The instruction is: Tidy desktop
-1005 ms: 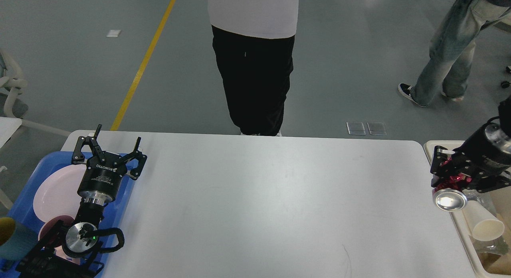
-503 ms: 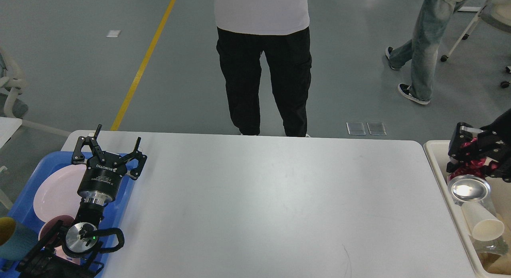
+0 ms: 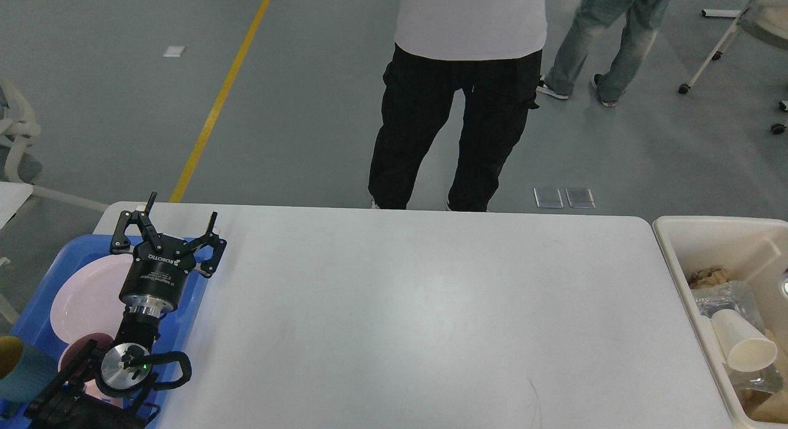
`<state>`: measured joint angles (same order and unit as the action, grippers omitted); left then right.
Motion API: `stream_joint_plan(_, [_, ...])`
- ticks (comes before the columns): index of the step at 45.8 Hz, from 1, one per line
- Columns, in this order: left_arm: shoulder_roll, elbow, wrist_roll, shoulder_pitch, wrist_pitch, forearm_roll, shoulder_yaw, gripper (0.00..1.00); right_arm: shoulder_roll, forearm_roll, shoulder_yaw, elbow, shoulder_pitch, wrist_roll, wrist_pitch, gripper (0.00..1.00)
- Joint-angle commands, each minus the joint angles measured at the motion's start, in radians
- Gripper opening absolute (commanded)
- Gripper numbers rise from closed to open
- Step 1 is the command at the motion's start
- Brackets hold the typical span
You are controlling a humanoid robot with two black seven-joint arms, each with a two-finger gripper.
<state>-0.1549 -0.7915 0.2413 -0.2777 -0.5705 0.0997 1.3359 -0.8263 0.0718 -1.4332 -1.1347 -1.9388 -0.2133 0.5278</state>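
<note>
Desktop [image 3: 400,318] spans the middle of the head view, white, matte, rounded corners, with nothing lying on its visible surface apart from a faint dark scratch-like mark near the front edge. Blue tray [image 3: 43,293] overlaps its left end and carries a pink plate [image 3: 86,293], a smaller dark pink dish [image 3: 80,350] and, at the frame edge, a teal cup with a yellowish inside [image 3: 18,367]. Left gripper [image 3: 165,229] hangs above the tray's far right corner, fingers spread wide, nothing between them. Right gripper is out of frame, so its state cannot be judged. Beige bin [image 3: 671,232] sits at the right end of the desktop and holds a white paper cup [image 3: 742,349] lying on its side, crumpled clear plastic [image 3: 726,296] and brown paper scraps [image 3: 708,275]. Judgement: clearing looks essentially done. Risks from here: left arm sits low over the tray, so a careless retract could clip the plate or tray rim and drag the tray off the desktop's left edge, which it already overhangs. Paper cup rides high on the bin contents and could roll out if the bin is bumped by the returning right arm. A person in black trousers [image 3: 455,133] stands just behind the far edge of the desktop; any wide forward swing of an arm could reach toward them.
</note>
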Motion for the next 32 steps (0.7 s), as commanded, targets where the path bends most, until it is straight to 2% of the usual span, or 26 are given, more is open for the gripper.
stream_joint_plan(1, [0.000, 0.000, 0.001, 0.000, 0.000, 0.000, 0.000, 0.96, -0.024, 0.009, 0.100, 0.124, 0.217, 0.000, -0.121, 0.00])
stream_joint_plan(10, [0.000, 0.000, 0.001, 0.000, 0.000, 0.000, -0.001, 0.96, -0.007, 0.013, 0.322, 0.312, 0.585, 0.002, -0.311, 0.00])
stream_joint_plan(14, [0.000, 0.000, 0.001, 0.000, 0.000, 0.000, -0.001, 0.96, 0.044, 0.013, 0.407, 0.417, 0.756, 0.000, -0.374, 0.00])
stream_joint_plan(26, [0.000, 0.000, 0.001, 0.000, 0.000, 0.000, -0.001, 0.96, 0.280, 0.014, 0.620, 0.913, 1.164, 0.000, -0.393, 0.00])
stream_joint_plan(32, [0.000, 0.000, 0.001, 0.000, 0.000, 0.000, -0.001, 0.96, 0.395, 0.013, 0.691, 1.121, 1.307, 0.002, -0.399, 0.00])
